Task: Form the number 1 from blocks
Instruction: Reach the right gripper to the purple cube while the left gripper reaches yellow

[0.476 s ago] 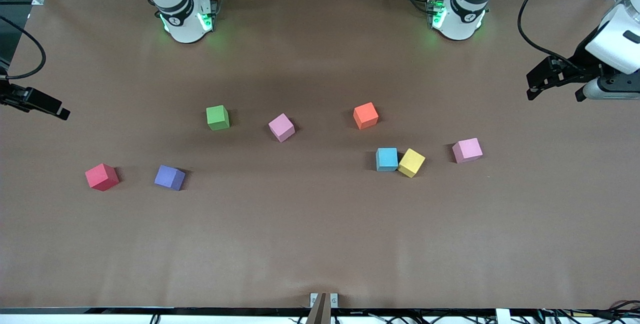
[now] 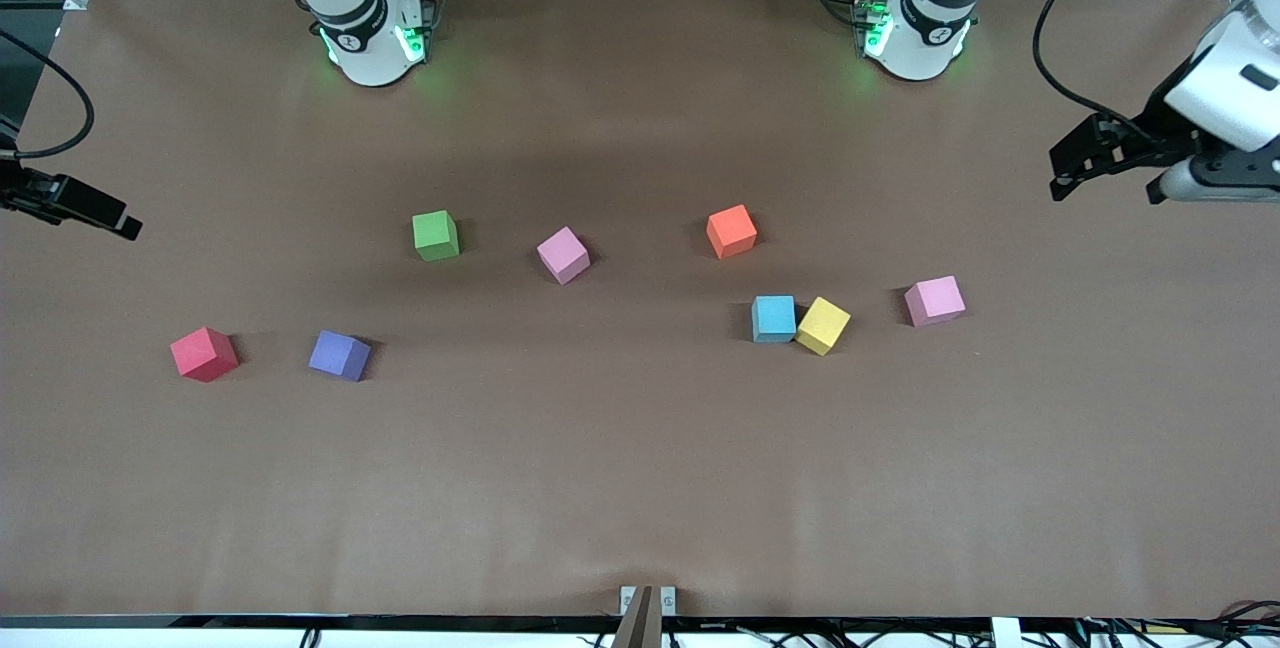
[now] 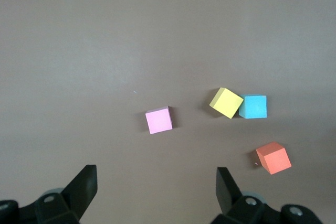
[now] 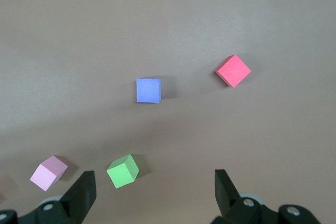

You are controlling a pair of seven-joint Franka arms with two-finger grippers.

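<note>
Jaws of left gripper [image 3: 152, 195] and right gripper [image 4: 152, 192] are held wide open, nothing gripped. Light blue block [image 2: 773, 318] is touched by yellow block [image 2: 823, 325]; one could be dragged during a grasp.

The left gripper [image 3: 152, 192] hangs wide open over bare table [image 3: 105, 40]. The yellow block [image 3: 226, 103] touches the light blue block [image 3: 253, 106], with a pink block [image 3: 159, 120] and an orange block [image 3: 273, 157] near them.

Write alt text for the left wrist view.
The open left gripper hovers over brown table covering above four small matte cubes: a pink cube alone, a yellow cube touching a light blue cube, and an orange cube apart.
</note>
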